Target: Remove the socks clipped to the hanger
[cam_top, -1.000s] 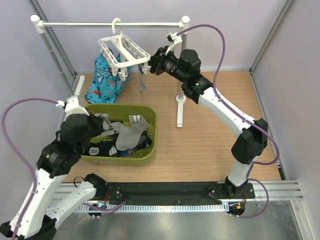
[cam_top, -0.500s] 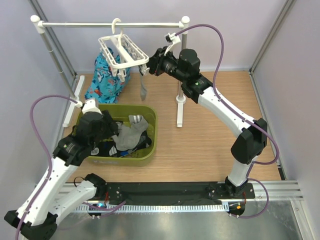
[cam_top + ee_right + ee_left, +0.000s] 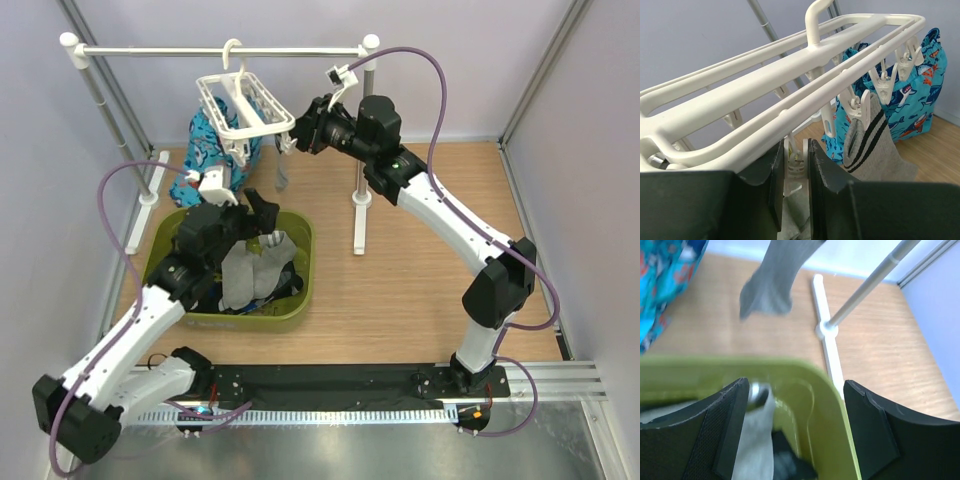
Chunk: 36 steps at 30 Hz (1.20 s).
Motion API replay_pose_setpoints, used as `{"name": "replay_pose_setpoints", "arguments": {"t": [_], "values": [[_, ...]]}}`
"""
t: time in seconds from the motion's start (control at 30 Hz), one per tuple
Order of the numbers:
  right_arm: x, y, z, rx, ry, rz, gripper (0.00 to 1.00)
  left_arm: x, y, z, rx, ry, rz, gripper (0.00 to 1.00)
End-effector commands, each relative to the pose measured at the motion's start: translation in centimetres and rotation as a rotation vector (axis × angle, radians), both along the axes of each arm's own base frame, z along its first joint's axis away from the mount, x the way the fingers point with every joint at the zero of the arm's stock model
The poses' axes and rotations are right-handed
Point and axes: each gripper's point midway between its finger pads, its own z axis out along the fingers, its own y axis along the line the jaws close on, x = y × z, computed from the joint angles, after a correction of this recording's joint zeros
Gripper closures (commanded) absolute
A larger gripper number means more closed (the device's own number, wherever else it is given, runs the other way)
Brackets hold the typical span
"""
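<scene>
top external | left gripper (image 3: pixel 262 211) wide above bin (image 3: pixel 307 262) | right arm raised, right gripper (image 3: pixel 298 136) nipping hanger clip (image 3: pixel 796 168)

A robotics lab test cell staged as a laundry corner: left arm (image 3: pixel 130 330) and right arm (image 3: pixel 445 215) bolted to a metal rail (image 3: pixel 560 378) at the near edge of the counter (image 3: pixel 400 290), plain panel walls (image 3: pixel 460 60) in metal posts (image 3: pixel 540 75), a hanger (image 3: pixel 262 126) on a clothes rail (image 3: pixel 150 48) along the far edge.

Bright, even, soft-shadowed light throughout; the left wrist view is blurred, the others sharp.
</scene>
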Motion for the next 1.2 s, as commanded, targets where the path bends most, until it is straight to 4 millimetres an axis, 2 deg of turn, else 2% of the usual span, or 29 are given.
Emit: {"name": "replay_pose_setpoints", "arguments": {"t": [0.0, 0.13, 0.27, 0.37, 0.43, 0.47, 0.5, 0.63, 0.77, 0.83, 0.87, 0.97, 1.0, 1.07, 1.1, 1.17], "values": [[-2.8, -0.8, 5.3, 0.068, -0.077, 0.048, 0.99, 3.3, -2.0, 5.7, -0.022, -0.277, -0.048, 0.20], [-2.8, -0.5, 5.0, 0.066, -0.072, 0.056, 0.99, 6.0, -2.7, 4.9, 0.016, -0.305, -0.013, 0.21], [-3.0, -0.5, 5.5, 0.082, -0.077, 0.073, 0.99, 9.0, -3.2, 2.8, 0.059, -0.296, 0.035, 0.21], [-3.3, -0.3, 5.8, 0.087, -0.080, 0.089, 0.99, 10.4, -3.3, 2.4, 0.064, -0.302, 0.065, 0.21], [-3.5, -0.3, 5.8, 0.089, -0.081, 0.097, 0.99, 11.4, -3.5, 1.3, 0.076, -0.284, 0.082, 0.22], [-3.5, -0.3, 5.9, 0.090, -0.082, 0.097, 0.99, 11.9, -3.4, 1.5, 0.073, -0.295, 0.101, 0.22], [-3.6, -0.3, 5.8, 0.088, -0.082, 0.101, 0.99, 12.5, -3.5, 0.6, 0.082, -0.281, 0.109, 0.22], [-3.3, -0.1, 4.9, 0.074, -0.076, 0.097, 0.99, 14.4, -4.4, 0.3, 0.086, -0.274, 0.119, 0.24], [-3.2, 0.0, 4.5, 0.075, -0.066, 0.102, 0.99, 15.3, -4.8, -0.3, 0.092, -0.261, 0.136, 0.30], [-3.2, 0.0, 4.4, 0.078, -0.065, 0.101, 0.99, 15.6, -4.6, -0.6, 0.099, -0.256, 0.157, 0.44], [-3.4, -0.1, 4.5, 0.080, -0.066, 0.102, 0.99, 15.5, -4.6, -0.8, 0.102, -0.252, 0.160, 0.60], [-3.5, -0.2, 4.6, 0.081, -0.071, 0.097, 0.99, 15.1, -4.1, -0.4, 0.099, -0.259, 0.179, 0.85], [-3.5, -0.3, 4.6, 0.081, -0.070, 0.094, 0.99, 14.9, -4.0, -0.7, 0.101, -0.255, 0.178, 0.98], [-3.1, -0.5, 4.2, 0.064, -0.070, 0.074, 0.93, 14.3, -3.8, 0.0, 0.090, -0.268, 0.174, 1.00], [-2.8, -0.7, 4.0, 0.058, -0.066, 0.051, 0.83, 14.0, -3.8, -0.1, 0.089, -0.267, 0.165, 1.00], [-2.2, -1.1, 3.2, 0.035, -0.055, 0.010, 0.74, 13.1, -4.1, 0.9, 0.068, -0.286, 0.143, 1.00]]}}
